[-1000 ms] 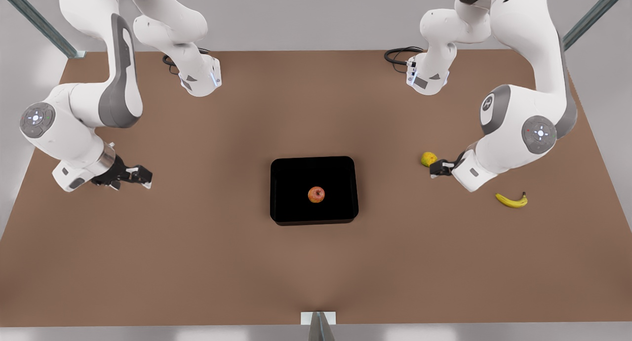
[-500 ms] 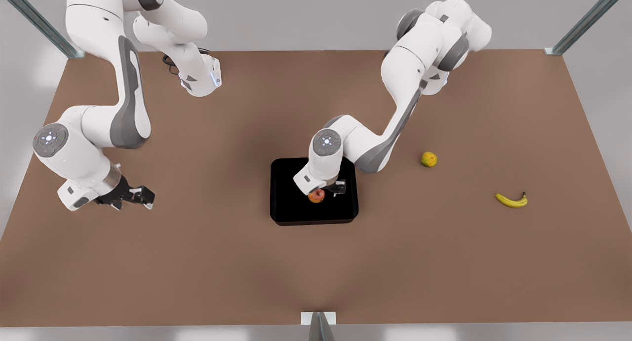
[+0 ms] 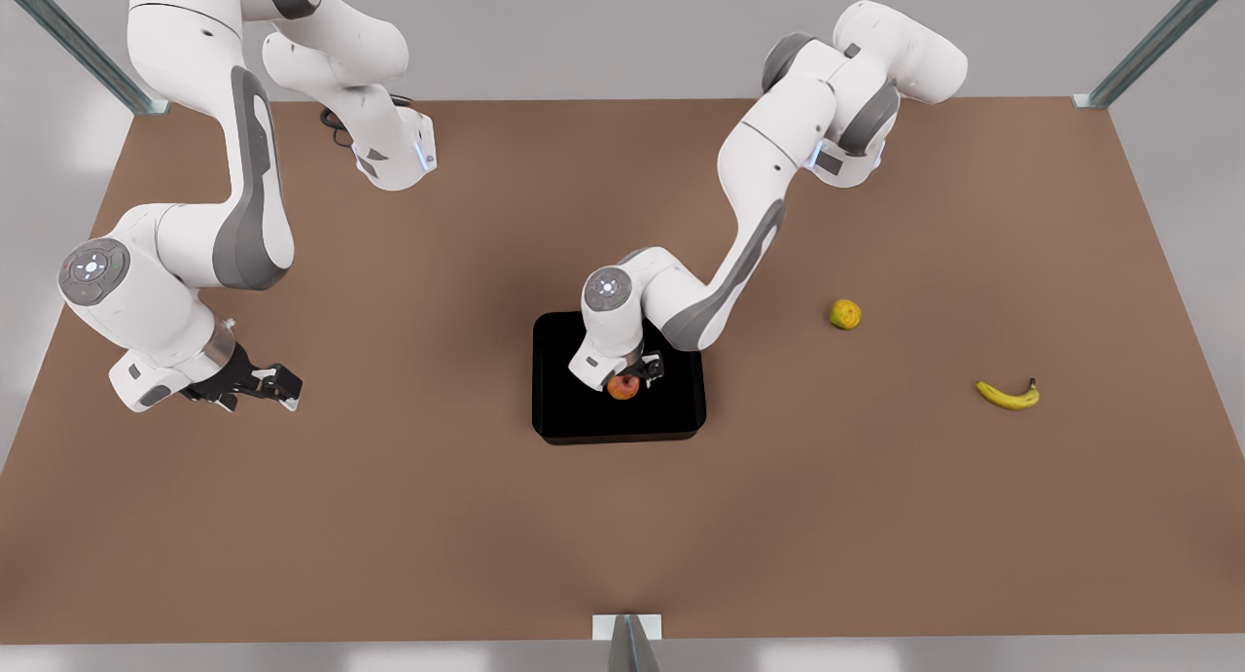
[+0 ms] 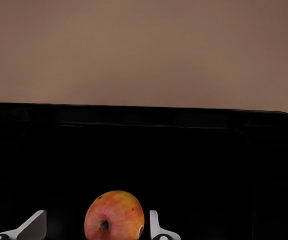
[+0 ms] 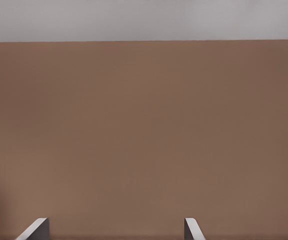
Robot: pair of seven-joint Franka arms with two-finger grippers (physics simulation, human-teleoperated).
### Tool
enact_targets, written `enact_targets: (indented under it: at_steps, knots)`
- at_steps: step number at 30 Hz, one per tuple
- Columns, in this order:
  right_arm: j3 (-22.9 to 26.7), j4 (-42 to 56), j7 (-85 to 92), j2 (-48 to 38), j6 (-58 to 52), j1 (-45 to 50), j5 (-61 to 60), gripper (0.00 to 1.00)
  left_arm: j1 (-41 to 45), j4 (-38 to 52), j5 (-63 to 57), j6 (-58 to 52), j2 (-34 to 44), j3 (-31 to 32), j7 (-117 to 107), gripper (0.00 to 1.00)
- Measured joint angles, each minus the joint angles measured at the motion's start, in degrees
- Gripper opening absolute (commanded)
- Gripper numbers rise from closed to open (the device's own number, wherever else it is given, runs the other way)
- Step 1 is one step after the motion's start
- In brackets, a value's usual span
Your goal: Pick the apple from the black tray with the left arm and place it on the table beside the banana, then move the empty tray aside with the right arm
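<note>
Apple [image 3: 623, 387] sits inside the black tray [image 3: 564, 409], a little toward the side of the tray that faces the banana [image 3: 1009, 394], and it rests on the tray floor. My left gripper [image 3: 632, 375] is lowered over the tray directly at the apple. In my left wrist view the apple [image 4: 115, 216] lies between my two fingertips [image 4: 153, 225]; one tip is just beside the fruit, the other stands apart from it with a visible gap, so these jaws are spread and not yet clamped on anything. The tray rim [image 4: 134, 112] runs across beyond the apple, with the brown table [image 4: 144, 50] past it.

My right gripper [image 3: 261, 385] waits well apart from the tray, on the side of the tray away from the banana, low above the table [image 3: 389, 516]. In my right wrist view its fingertips [image 5: 191, 229] stand wide apart with bare table [image 5: 144, 130] between them, so these jaws are open and hold nothing.

The banana lies on the table well apart from the tray. A yellow-green round fruit [image 3: 845, 313] lies between the tray and the banana, nearer the banana, touching neither.
</note>
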State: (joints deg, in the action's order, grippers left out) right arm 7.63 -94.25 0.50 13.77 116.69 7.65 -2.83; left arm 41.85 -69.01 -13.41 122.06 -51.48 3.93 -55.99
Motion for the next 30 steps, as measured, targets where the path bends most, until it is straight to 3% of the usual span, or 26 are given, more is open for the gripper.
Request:
enact_targets:
  at_steps: [23,24,30]
  knots:
    - [0.0,0.0,-0.3,0.0,0.0,0.0,0.0,1.00,0.9,-5.6,-3.0,10.1,-2.7,-0.1,-11.7,0.99]
    - [0.0,0.0,-0.4,0.0,0.0,0.0,0.0,1.00,0.9,-5.6,-3.0,10.2,-2.8,0.0,-12.0,0.69]
    - [0.0,0.0,-0.4,0.0,0.0,0.0,0.0,1.00,0.8,-5.4,-3.0,9.2,-1.6,0.0,-13.4,0.69]
